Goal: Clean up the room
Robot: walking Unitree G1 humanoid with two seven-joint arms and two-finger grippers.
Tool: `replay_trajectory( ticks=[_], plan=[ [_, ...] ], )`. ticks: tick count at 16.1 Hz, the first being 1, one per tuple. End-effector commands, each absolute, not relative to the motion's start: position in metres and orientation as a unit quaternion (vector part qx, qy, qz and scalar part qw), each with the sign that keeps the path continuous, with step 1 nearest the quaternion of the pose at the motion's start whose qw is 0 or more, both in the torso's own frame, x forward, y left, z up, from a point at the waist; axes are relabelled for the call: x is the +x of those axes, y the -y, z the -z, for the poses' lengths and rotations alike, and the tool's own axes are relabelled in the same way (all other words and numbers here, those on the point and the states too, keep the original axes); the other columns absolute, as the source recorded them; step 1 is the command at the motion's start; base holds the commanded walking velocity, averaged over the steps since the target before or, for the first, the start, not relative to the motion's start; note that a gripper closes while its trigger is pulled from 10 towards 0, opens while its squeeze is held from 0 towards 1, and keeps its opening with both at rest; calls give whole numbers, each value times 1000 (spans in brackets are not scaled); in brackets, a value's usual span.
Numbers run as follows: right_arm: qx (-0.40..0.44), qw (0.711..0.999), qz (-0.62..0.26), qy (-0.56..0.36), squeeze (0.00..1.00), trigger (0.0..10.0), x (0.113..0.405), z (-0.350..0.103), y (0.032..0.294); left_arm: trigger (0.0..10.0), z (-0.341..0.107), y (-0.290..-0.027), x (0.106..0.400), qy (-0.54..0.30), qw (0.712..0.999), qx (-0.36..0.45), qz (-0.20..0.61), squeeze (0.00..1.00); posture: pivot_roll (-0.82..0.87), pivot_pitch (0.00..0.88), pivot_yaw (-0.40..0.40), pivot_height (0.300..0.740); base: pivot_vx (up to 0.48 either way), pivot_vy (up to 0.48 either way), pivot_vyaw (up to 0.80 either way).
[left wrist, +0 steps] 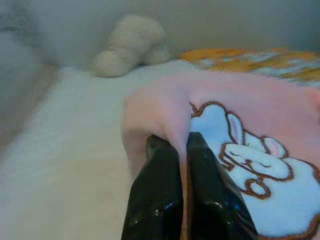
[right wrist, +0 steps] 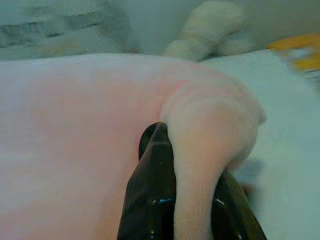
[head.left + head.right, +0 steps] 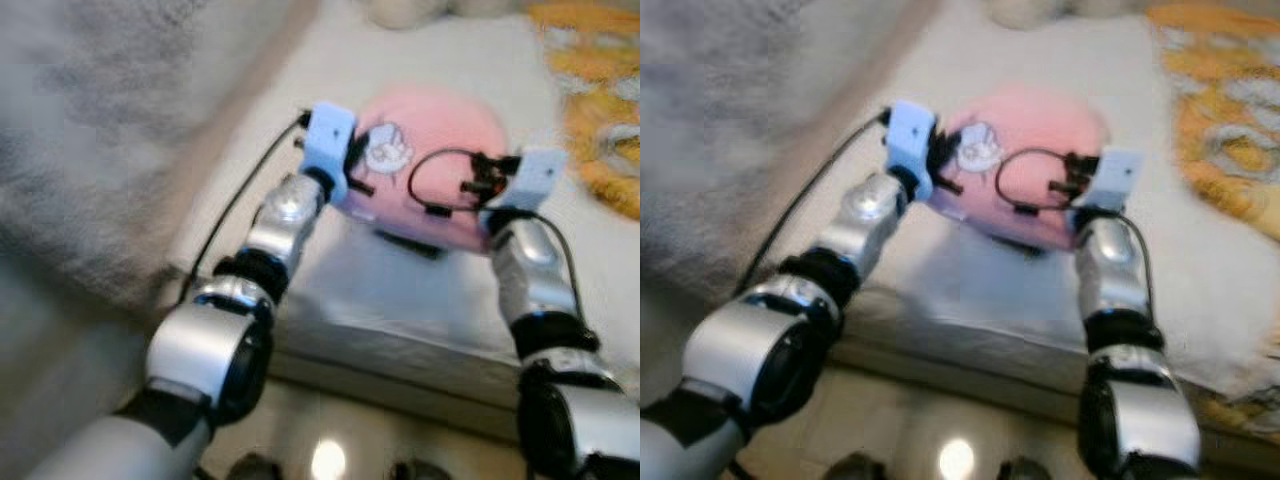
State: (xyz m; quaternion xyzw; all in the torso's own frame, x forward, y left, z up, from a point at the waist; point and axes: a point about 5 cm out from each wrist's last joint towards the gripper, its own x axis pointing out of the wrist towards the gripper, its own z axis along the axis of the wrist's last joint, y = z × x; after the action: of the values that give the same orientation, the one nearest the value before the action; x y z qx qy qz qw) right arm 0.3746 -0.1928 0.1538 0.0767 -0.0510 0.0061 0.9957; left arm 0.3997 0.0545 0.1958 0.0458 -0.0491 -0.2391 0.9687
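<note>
Left gripper (image 1: pixel 181 150): the two black fingers are pressed together with a fold of the pink blanket (image 3: pixel 430 160) pinched between them, at the blanket's left edge. Beside the pinch point the fabric carries a printed white rabbit figure (image 1: pixel 250 160) outlined in brown on a pale blue patch. No lettering or brand mark can be read on it.

Right gripper (image 2: pixel 192 165): fingers clamped on a thick roll of the same pink fabric at the blanket's right edge; the roll bulges up between the fingers and hides the far one almost entirely.

Both silver arms reach forward from the head camera, the left arm (image 3: pixel 280 225) and right arm (image 3: pixel 530 265) each ending in a pale blue wrist housing with black cabling looped near it. The blanket is bunched in a rounded mound between the two wrists, held up above the white bed surface (image 3: pixel 300 150) close to the near edge of the mattress.

Surroundings: an orange and white patterned cover (image 3: pixel 595 110) lies on the bed to the right of the blanket, apart from it. A cream plush toy (image 1: pixel 132 42) rests at the far end of the bed against the wall. A grey carpet or throw (image 3: pixel 90 130) occupies the left side beyond the bed. A glossy floor (image 3: pixel 330 450) shows below the mattress edge, with a light reflected in it. Head views are blurred.
</note>
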Motion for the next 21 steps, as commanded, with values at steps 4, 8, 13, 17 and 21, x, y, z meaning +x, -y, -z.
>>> replay_trajectory(
  ticks=[4,8,13,17,21],
  plan=[
    [69,995,43,52,0,10000,368,-150,214,10000,-210,-66,405,76,973,61,208,0,-24,0,58,740,0,240,247],
    [66,996,42,48,0,10000,365,-146,211,10000,-202,-56,400,74,966,84,233,0,-28,0,58,740,360,0,0],
    [59,997,36,38,0,10000,363,-140,206,10000,-200,-59,401,64,971,74,220,0,-29,0,58,740,480,0,0],
    [53,998,28,32,0,10000,362,-138,204,10000,-196,-68,403,52,977,62,199,0,-30,0,54,740,445,80,0],
    [55,997,32,31,0,10000,362,-138,205,10000,-199,-70,404,52,976,68,201,0,-35,0,56,740,450,62,434]
  ],
)
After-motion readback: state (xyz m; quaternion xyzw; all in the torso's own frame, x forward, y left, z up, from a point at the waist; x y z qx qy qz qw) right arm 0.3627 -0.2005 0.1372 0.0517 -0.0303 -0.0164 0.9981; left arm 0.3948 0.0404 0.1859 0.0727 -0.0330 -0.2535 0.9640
